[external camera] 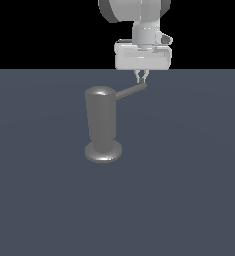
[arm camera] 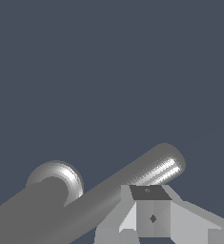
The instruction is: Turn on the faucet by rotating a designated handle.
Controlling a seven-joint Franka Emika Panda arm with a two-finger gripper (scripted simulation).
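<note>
Now the gripper (external camera: 141, 78), upper centre of the exterior view, hangs at the handle (external camera: 131, 91) tip, fingers nearly together. Judging by this, the contact step is in hand. Next comes a sideways push around the faucet (external camera: 102, 125).

You are looking at a simulated test scene, not a furnished room of any kind. The evidence is as follows. The floor (external camera: 189, 200) is one flat, uniform slate-blue plane with no seams, texture or edges, and it meets a solid black backdrop (external camera: 39, 30) along a straight horizon. The faucet (external camera: 103, 125) stands directly on that plane, joined to no sink, counter or pipework. Its surfaces are smooth rendered grey with plain highlights, as are those of the gripper (external camera: 141, 76) body above it. Nothing here shows you a kitchen, laboratory or workshop.
</note>
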